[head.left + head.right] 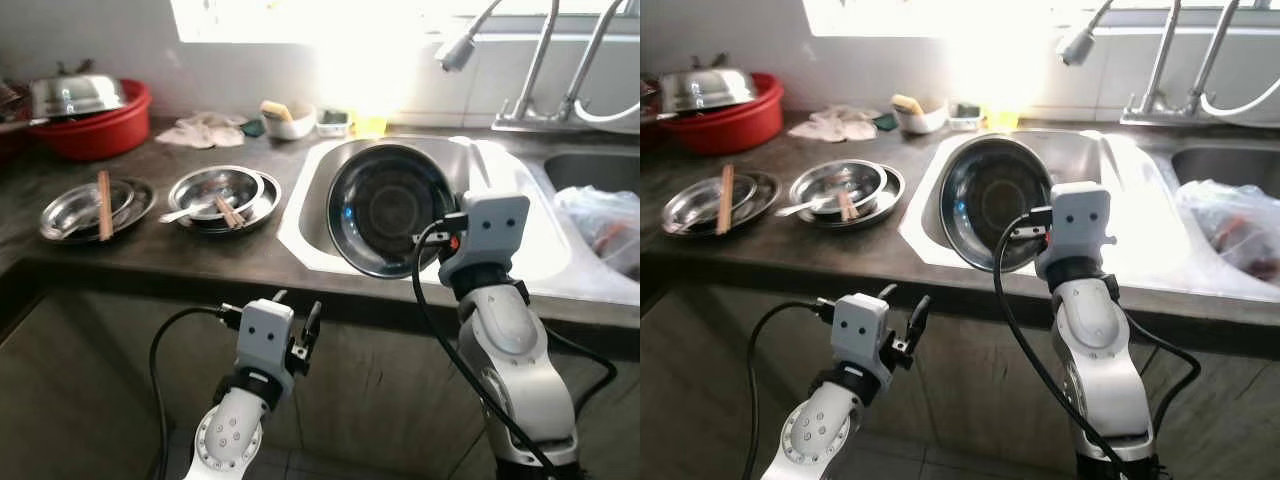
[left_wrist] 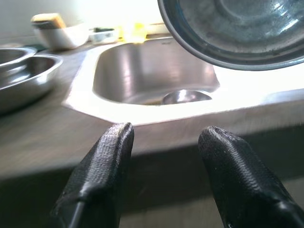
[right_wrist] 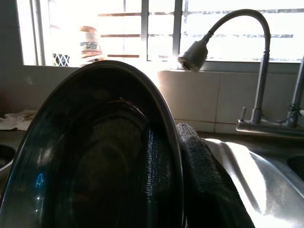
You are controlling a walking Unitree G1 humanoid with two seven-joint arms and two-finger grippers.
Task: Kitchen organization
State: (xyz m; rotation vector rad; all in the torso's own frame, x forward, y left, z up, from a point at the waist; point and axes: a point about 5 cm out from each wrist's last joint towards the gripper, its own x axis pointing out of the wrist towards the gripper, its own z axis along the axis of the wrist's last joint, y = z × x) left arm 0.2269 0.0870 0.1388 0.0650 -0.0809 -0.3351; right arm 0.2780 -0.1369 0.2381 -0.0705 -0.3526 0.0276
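Steel bowl in right gripper

Strong daylight pours through the window behind the surface's back edge, blowing out to white there and glaring off the sink rim. The cabinet front below the surface's front edge lies in dim shade. In the left wrist view, the near fingers are fairly sharp.

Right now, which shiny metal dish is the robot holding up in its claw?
The big steel plate tilted on edge over the sink, pinched at its rim by the right claw. The other metal dishes lie flat on the counter, chopsticks across them.
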